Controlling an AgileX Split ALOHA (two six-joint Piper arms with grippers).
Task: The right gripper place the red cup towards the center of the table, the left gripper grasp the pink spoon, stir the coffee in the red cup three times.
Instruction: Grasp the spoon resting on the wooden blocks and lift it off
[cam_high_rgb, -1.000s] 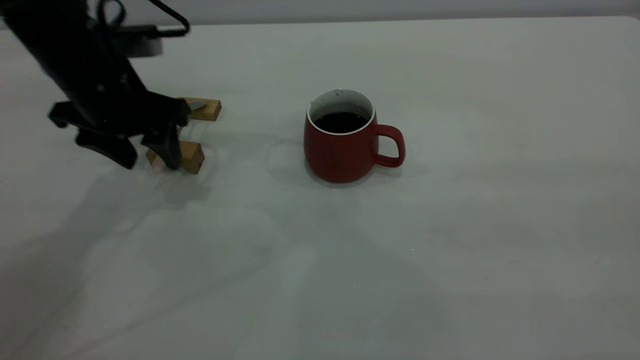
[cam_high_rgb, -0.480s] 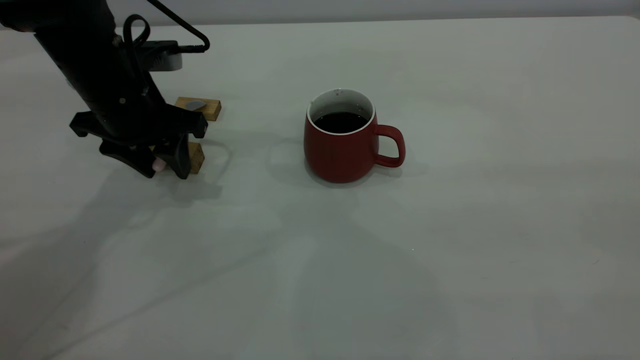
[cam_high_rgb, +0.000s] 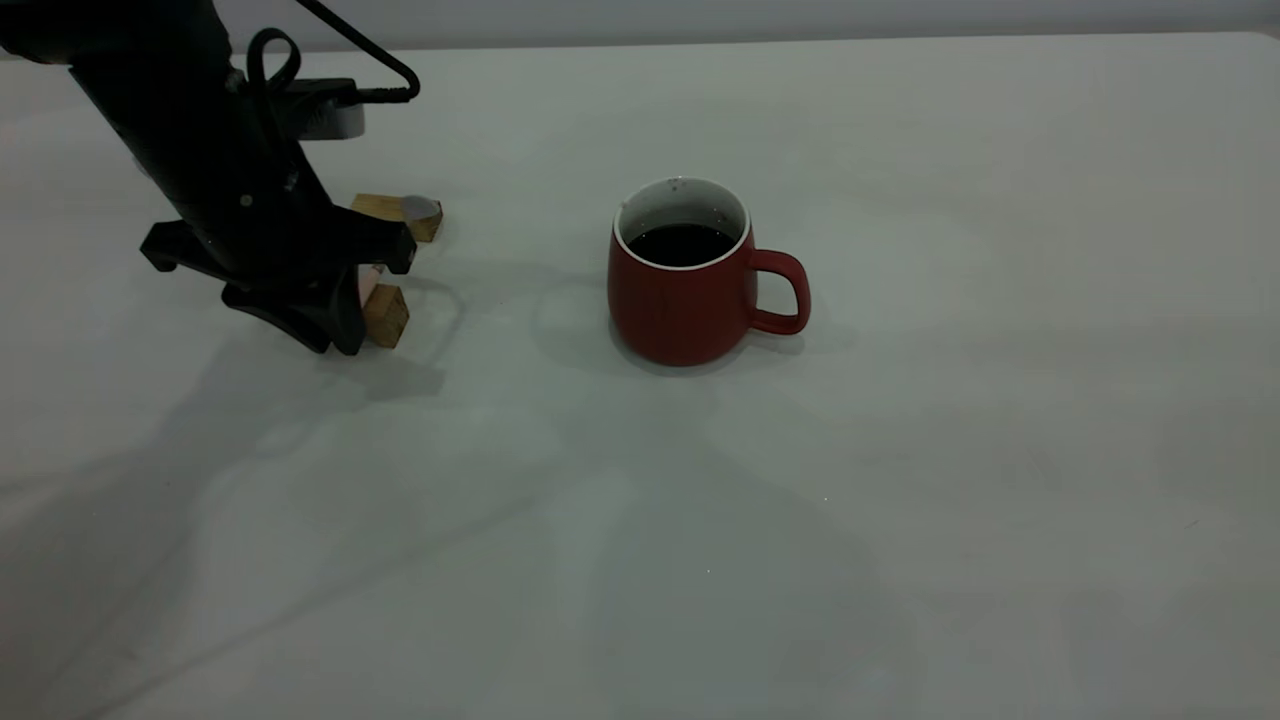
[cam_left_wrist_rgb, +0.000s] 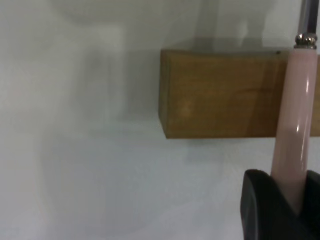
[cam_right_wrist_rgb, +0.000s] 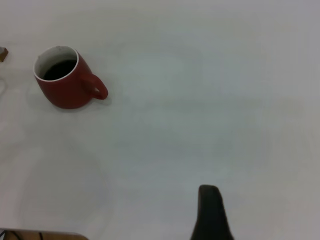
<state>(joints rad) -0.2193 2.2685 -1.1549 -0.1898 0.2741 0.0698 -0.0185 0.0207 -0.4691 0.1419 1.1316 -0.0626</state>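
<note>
The red cup (cam_high_rgb: 680, 300) stands upright near the middle of the table (cam_high_rgb: 900, 450), handle pointing right, with dark coffee (cam_high_rgb: 682, 243) inside. It also shows in the right wrist view as the cup (cam_right_wrist_rgb: 62, 90) with its coffee (cam_right_wrist_rgb: 59, 70). At the far left my left gripper (cam_high_rgb: 340, 335) is shut on the pale handle of the pink spoon (cam_left_wrist_rgb: 295, 125). The spoon's grey bowl (cam_high_rgb: 420, 210) sits tilted at the far wooden block's right end. My right gripper (cam_right_wrist_rgb: 210, 210) is far from the cup and out of the exterior view.
Two small tan wooden blocks lie under the left gripper: the near block (cam_high_rgb: 385, 315) and the far block (cam_high_rgb: 385, 207). In the left wrist view the spoon handle crosses one block (cam_left_wrist_rgb: 220, 95). A black cable (cam_high_rgb: 350, 50) loops above the left arm.
The left gripper came down over the blocks and its fingers closed on the spoon handle. The spoon's bowl shifted right along the far block. The cup has not moved.
</note>
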